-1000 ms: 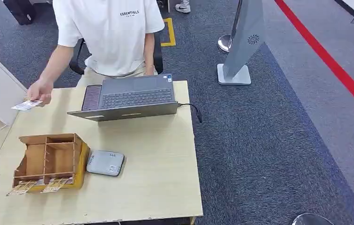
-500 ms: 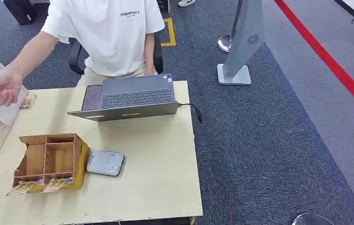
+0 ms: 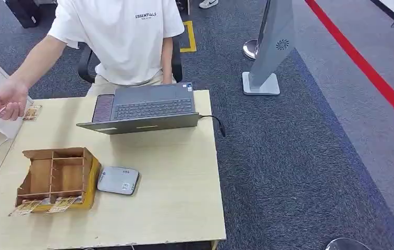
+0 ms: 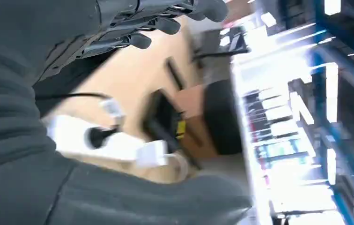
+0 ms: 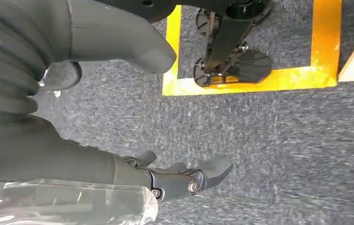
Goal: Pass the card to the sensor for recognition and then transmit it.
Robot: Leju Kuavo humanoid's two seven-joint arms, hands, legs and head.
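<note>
The card reader (image 3: 118, 180) lay just beside the wooden organizer (image 3: 55, 178) on the desk (image 3: 174, 172), well inside its edges. Blue-grey carpet (image 3: 299, 151) lay open alongside. The left hand (image 4: 161, 21) and right hand (image 5: 133, 117) held nothing, fingers apart.

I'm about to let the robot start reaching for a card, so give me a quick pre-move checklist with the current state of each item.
1. Cards available at the wooden organizer: ok, two cards lie at its front edge.
2. Sensor unobstructed: ok, the grey pad sits bare beside the organizer.
3. Left robot hand free: ok, fingers apart, nothing held, though the wrist view is blurred.
4. Right robot hand free: ok, holding nothing, hanging over the carpet.
5. Person's hand out of the workspace: not ok, it hovers at the table's far left corner, holding something thin.
6. Laptop clear of the reach path: ok, it sits at the table's far edge.
</note>
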